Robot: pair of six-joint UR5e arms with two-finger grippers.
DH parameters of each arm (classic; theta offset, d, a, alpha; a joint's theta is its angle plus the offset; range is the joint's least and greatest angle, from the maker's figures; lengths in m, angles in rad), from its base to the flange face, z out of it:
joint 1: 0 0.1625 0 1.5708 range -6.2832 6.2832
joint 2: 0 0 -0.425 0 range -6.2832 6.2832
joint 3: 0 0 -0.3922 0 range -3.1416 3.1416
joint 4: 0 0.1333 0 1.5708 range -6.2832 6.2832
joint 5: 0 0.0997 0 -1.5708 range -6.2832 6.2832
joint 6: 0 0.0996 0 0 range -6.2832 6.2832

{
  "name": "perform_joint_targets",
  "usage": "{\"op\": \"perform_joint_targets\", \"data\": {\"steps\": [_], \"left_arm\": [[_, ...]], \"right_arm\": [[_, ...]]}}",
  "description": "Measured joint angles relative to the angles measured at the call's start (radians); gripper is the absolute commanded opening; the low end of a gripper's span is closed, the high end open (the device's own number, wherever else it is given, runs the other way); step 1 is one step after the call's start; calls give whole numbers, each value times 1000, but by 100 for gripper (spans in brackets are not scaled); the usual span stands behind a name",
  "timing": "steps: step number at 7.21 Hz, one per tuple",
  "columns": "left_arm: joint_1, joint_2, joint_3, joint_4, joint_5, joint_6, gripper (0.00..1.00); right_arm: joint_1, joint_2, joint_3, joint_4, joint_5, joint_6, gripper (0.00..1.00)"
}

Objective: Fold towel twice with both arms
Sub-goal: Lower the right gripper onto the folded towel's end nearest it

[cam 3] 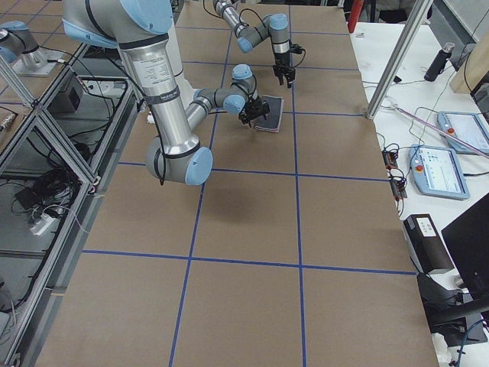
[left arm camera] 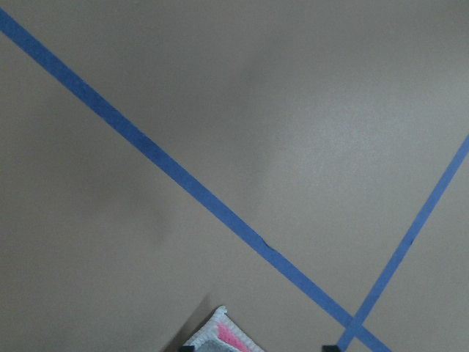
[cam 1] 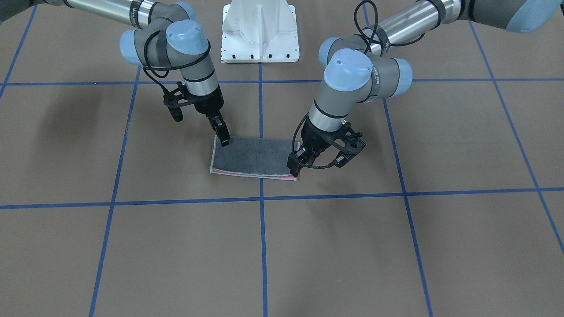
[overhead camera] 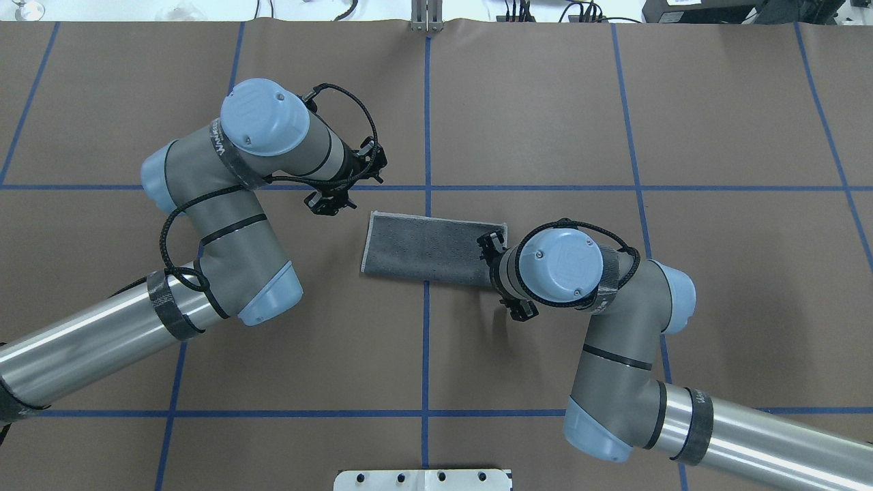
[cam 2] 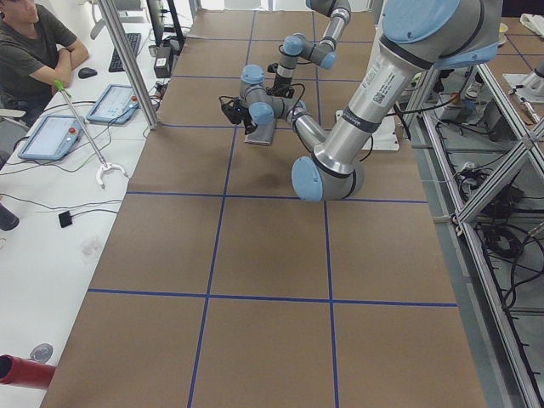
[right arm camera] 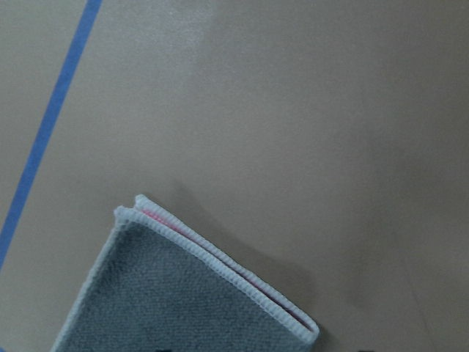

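Overhead exterior is showing the towel point(overhead camera: 430, 256) lying folded once, one fold remaining, with the left tool point(cam 1: 292, 170) spread around its corner; I cannot tell the right tool point(cam 1: 225, 140) state

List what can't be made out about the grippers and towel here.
Left gripper: open or shut unclear; small in the front view, fingertips cut off at the left wrist view's bottom edge.
Right gripper: jaws unclear; under its own wrist overhead, small in the front view.
Towel: one corner hidden overhead by that wrist.

Left arm point(cam 1: 348, 83) and right arm point(cam 1: 176, 48) angle down at towel point(cam 1: 255, 156).
Left gripper point(cam 1: 293, 171) at one corner, spread; right gripper point(cam 1: 224, 140) diagonally opposite.
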Motion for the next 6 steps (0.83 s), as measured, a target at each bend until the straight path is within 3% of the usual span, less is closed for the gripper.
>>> {"op": "perform_joint_targets", "data": {"steps": [3,4,5,6], "left_arm": [[1,2,1,0,0,0,66],[1,3,1,-1,0,0,66],[0,3,2,-2,0,0,66],[0,4,2,-3,0,1,66]], "right_arm": [[-6,-1,-10,0,-1,0,51],[-6,-1,-12,0,-1,0,39],[-6,-1,-12,0,-1,1,8],[-6,-1,-13,0,-1,2,0]]}}
